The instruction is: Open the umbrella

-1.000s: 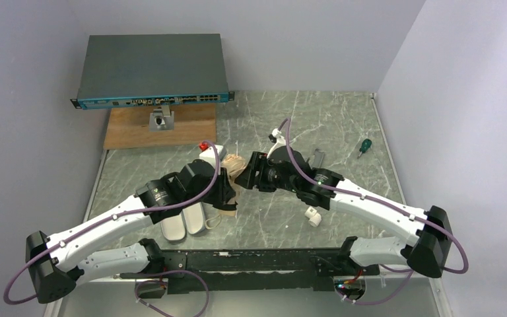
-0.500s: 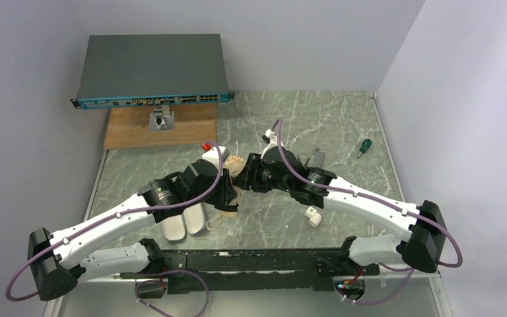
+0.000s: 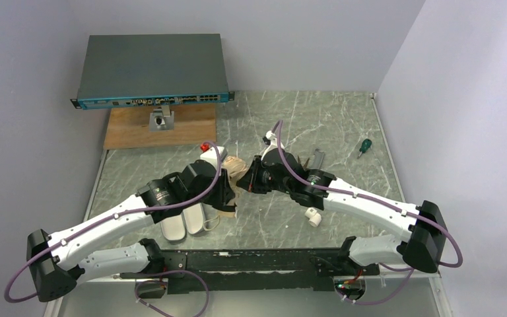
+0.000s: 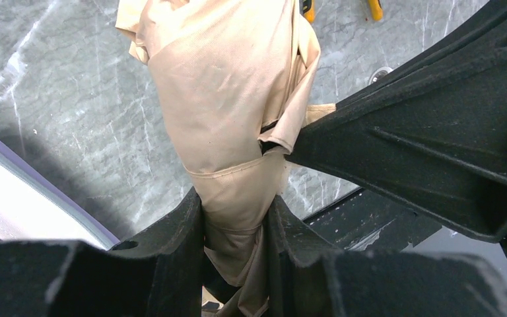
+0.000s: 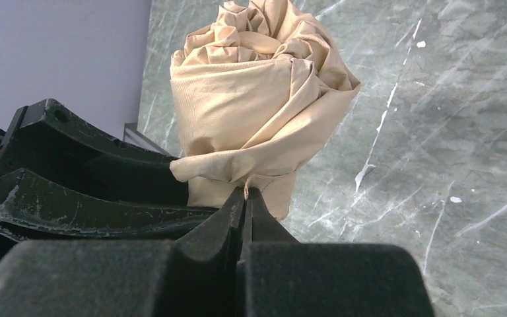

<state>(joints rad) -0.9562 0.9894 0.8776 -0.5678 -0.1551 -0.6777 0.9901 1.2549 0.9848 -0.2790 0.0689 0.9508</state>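
The umbrella (image 3: pixel 236 165) is a rolled bundle of cream-beige fabric, held above the table between both arms. My left gripper (image 4: pixel 234 205) is shut on its lower body, with fabric pressed between both fingers. My right gripper (image 5: pixel 245 191) comes in from the other side, and its jaws are pinched on the thin edge of the beige strap tab (image 5: pixel 224 166) that wraps the bundle. In the top view the two grippers meet at the umbrella, the left gripper (image 3: pixel 230 190) below it and the right gripper (image 3: pixel 248 177) beside it. The shaft is hidden, but the handle end with its cord loop shows below the left gripper.
Two lavender-grey case shells (image 3: pixel 183 223) lie under the left arm. A network switch (image 3: pixel 152 69) and a wooden board (image 3: pixel 158 129) sit at the back left. A green screwdriver (image 3: pixel 364 146) lies at the right, and a white fitting (image 3: pixel 313 216) lies beneath the right arm.
My right gripper has moved a little left toward the umbrella and closed from open onto the strap tab. The left gripper has kept its grip and place.
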